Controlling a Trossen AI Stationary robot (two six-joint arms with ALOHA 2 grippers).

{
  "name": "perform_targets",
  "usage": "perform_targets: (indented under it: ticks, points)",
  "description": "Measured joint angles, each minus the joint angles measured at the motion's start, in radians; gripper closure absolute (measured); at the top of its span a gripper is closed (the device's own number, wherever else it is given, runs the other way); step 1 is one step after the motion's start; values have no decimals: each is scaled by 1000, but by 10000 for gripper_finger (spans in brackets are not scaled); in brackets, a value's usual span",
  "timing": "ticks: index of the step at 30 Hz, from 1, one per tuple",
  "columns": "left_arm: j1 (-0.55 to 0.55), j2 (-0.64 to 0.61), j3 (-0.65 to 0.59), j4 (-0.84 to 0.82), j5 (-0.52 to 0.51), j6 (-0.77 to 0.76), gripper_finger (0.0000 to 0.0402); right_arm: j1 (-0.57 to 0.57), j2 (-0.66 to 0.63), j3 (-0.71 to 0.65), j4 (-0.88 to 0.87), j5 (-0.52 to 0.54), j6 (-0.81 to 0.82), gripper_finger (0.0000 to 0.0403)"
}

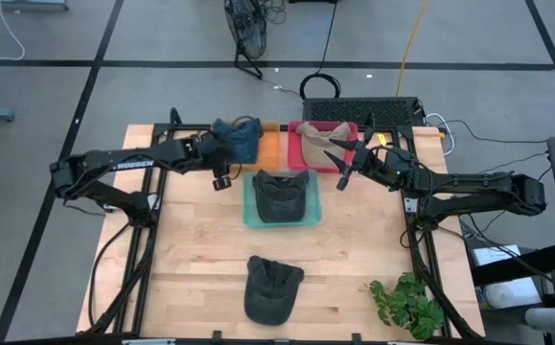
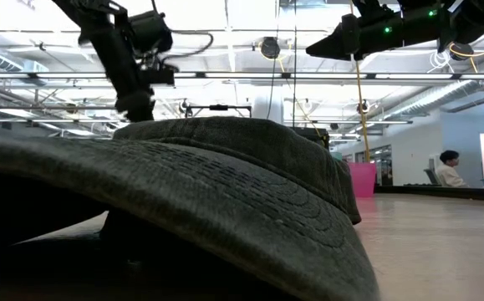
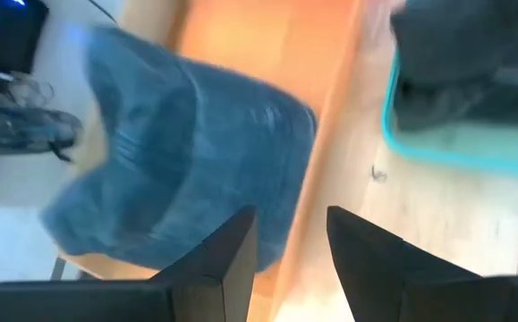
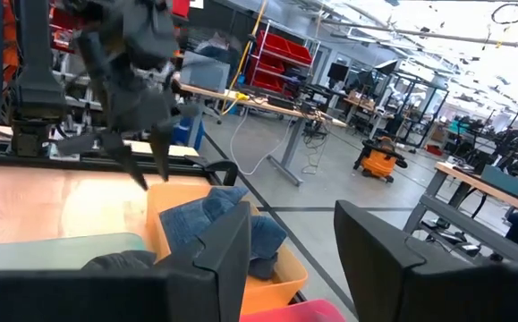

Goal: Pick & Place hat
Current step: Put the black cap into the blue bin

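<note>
Wooden tabletop [image 1: 200, 278] fills the middle of a workshop floor, and nearest the front edge a dark grey hat [image 1: 272, 287] lies loose on the bare boards, untouched, with a leafy green plant [image 1: 406, 305] off toward the right corner. That same hat crowds the low view, its brim spread across almost the whole picture.

Farther in, at the centre, a teal tray [image 1: 250, 218] already holds a second dark hat [image 1: 283, 195], which looks like a finished placement.

Along the back edge sit an orange tray [image 1: 270, 142] with a blue denim hat [image 1: 241, 137] in it and a red tray [image 1: 297, 161] with a tan hat [image 1: 323, 139] in it. The left gripper [image 1: 221, 178] hovers just in front of the denim hat, beside the teal tray's corner; its wrist view shows both fingers apart with nothing between them and the denim hat below. The right gripper [image 1: 347, 163] hangs over the near right corner of the red tray, fingers likewise spread and empty, looking across at the other arm.

By my reading, three hats rest in trays and one is left on the table. Neither claw carries anything, so the front hat seems the remaining piece, though which tray it is meant for cannot be told.
</note>
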Motion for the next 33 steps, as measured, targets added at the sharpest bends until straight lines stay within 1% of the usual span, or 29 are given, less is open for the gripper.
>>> perform_targets:
  ticks: [2, 4, 6, 8, 11, 15, 18, 21, 23, 25, 29, 33]
  points:
    - [-6, -30, 20, -10, 0, -3, 252, 7, 0, 0, 1, -13, 19, 261]
    - [-14, -62, 42, 4, -1, -3, 252, 14, 0, 0, 9, -75, 34, 261]
    - [-21, -96, 55, 60, 2, -3, 252, 29, 0, 0, 28, -134, 46, 261]
    - [-27, -131, 57, 147, 23, -12, 252, 49, 0, 0, 39, -139, 51, 261]
    - [-29, -166, 51, 272, 104, -50, 252, 70, 0, 0, 34, -101, 51, 261]
    - [-29, -177, 50, 401, 247, -103, 252, 77, 0, 0, 38, -103, 65, 261]
    - [-31, -177, 49, 490, 307, -194, 252, 78, 0, 0, 39, -104, 59, 261]
    - [-52, -160, 49, 578, 346, -231, 252, 78, 0, 0, 46, -104, 22, 261]
    - [-70, -153, 48, 584, 353, -244, 252, 78, 2, 0, 65, -123, 52, 261]
    - [-93, -153, 46, 585, 348, -247, 252, 78, 21, 0, 105, -176, 108, 261]
    - [-145, -156, 3, 705, 307, -246, 252, 78, 80, 0, 155, -287, 159, 261]
    - [-187, -165, -51, 854, 316, -225, 252, 78, 141, 0, 197, -286, 181, 261]
